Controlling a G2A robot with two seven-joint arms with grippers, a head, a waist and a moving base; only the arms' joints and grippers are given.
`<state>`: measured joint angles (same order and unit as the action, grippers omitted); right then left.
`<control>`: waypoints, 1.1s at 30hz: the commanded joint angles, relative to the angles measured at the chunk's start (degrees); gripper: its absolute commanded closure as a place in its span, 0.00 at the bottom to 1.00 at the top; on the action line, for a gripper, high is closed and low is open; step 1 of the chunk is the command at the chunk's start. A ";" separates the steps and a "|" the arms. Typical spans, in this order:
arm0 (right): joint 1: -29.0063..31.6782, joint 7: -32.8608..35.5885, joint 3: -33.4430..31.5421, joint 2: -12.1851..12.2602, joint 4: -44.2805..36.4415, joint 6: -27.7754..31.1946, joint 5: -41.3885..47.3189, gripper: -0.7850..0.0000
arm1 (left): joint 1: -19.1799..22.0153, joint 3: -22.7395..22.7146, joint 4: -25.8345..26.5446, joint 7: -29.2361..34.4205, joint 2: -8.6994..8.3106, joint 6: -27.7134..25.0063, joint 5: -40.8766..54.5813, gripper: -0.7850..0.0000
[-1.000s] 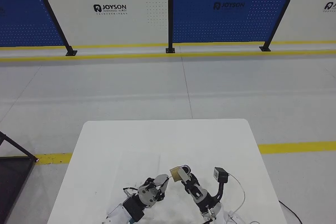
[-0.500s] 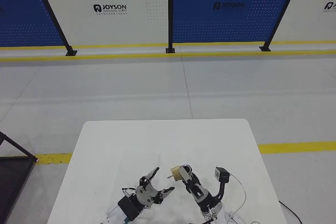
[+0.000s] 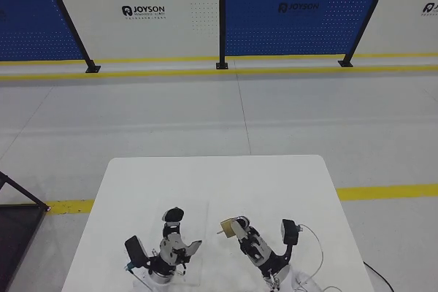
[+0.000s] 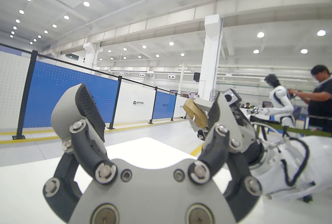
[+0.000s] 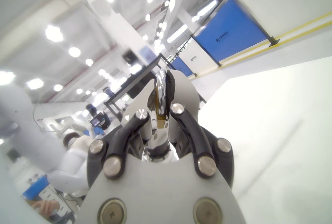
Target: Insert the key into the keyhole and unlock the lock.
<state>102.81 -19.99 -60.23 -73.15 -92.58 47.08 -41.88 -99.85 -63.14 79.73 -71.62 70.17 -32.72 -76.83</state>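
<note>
The white table (image 3: 277, 182) is seen from above, with both arms held over its near edge. The left gripper (image 3: 181, 232) is spread wide and carries nothing. The right gripper (image 3: 232, 228) is closed narrowly on the lock (image 3: 228, 225), which is held clear of the table at its fingertips.

The coming move is judged to turn on the gap between the two. The lock lies to the right of the left gripper and level with it or a little farther out. The two are near but apart, and the open jaws are turned partly toward the brass body. The left gripper is the only free one, so any work on the keyhole is judged to fall to it.

In the left wrist view the brass body juts out of the right gripper's fingers. Its long axis is tilted and runs obliquely up and away from those fingers toward the left arm's side. In the right wrist view the lock is seen edge-on, its shiny shackle pinched between the pads.

A thin pale piece (image 3: 220, 232) appears to stand out from the lock toward the left gripper. Whether it is the key cannot be told.
</note>
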 commanded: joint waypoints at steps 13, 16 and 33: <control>-1.07 -13.63 2.76 -0.96 3.04 -3.84 -13.39 1.00 | -6.06 -5.15 5.33 23.10 -2.26 -15.22 15.84 0.00; -1.47 -12.83 3.61 -1.13 3.68 -3.43 -10.66 1.00 | -6.15 -5.31 6.08 24.21 -2.33 -12.99 13.38 0.00; -1.83 -4.89 3.65 -0.72 2.90 -1.98 -1.21 1.00 | -2.80 1.05 2.53 19.00 -1.39 -5.83 2.53 0.65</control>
<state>100.97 -25.17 -56.52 -73.90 -89.61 45.08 -43.26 -102.77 -62.25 82.33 -52.45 68.78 -38.65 -74.14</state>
